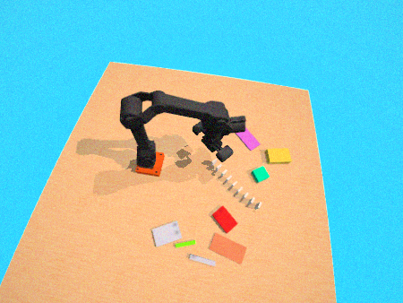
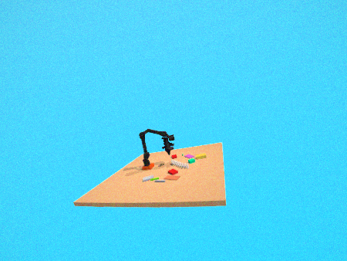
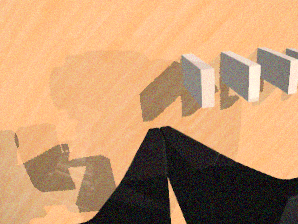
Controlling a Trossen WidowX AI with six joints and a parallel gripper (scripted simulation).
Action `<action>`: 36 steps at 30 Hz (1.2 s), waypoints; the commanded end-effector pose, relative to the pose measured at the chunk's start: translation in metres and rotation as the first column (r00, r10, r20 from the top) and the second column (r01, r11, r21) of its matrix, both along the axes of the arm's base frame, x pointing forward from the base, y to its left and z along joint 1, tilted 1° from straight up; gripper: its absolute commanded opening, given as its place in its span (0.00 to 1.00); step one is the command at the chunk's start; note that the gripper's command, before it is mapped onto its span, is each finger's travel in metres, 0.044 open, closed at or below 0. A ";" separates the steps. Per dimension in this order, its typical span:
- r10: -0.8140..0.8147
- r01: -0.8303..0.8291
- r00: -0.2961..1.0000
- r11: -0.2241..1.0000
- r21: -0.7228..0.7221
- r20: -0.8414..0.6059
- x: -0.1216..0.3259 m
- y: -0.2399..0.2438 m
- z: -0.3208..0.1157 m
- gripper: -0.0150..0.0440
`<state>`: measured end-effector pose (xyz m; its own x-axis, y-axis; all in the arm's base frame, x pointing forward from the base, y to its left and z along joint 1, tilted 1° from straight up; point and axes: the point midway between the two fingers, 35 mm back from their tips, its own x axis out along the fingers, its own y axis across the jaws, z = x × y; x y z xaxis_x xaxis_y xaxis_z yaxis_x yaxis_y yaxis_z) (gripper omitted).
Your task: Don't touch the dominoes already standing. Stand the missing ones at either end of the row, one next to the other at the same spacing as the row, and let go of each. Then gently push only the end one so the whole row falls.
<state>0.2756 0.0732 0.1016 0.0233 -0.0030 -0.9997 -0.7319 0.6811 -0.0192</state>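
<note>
Beside the near end of the domino row [image 1: 234, 185] [image 2: 180, 164] [image 3: 240, 76], gripper [image 1: 214, 145] [image 2: 169, 153] [image 3: 158, 136] pressed together on nothing: for a clean topple, low, slow nudge to end domino [image 3: 197, 80] only, along the row.

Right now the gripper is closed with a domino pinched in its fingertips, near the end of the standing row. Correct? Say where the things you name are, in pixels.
Not quite: the gripper [image 1: 218, 152] [image 2: 169, 154] [image 3: 158, 136] is closed on nothing. The wrist view shows its fingertips meeting with no domino between them. The rest holds: it is closed, near the end of the standing row of dominoes [image 1: 234, 184] [image 2: 180, 164] [image 3: 254, 83].
</note>
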 end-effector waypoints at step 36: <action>0.004 -0.004 1.000 1.000 -0.004 -0.001 0.025 -0.024 -0.080 0.25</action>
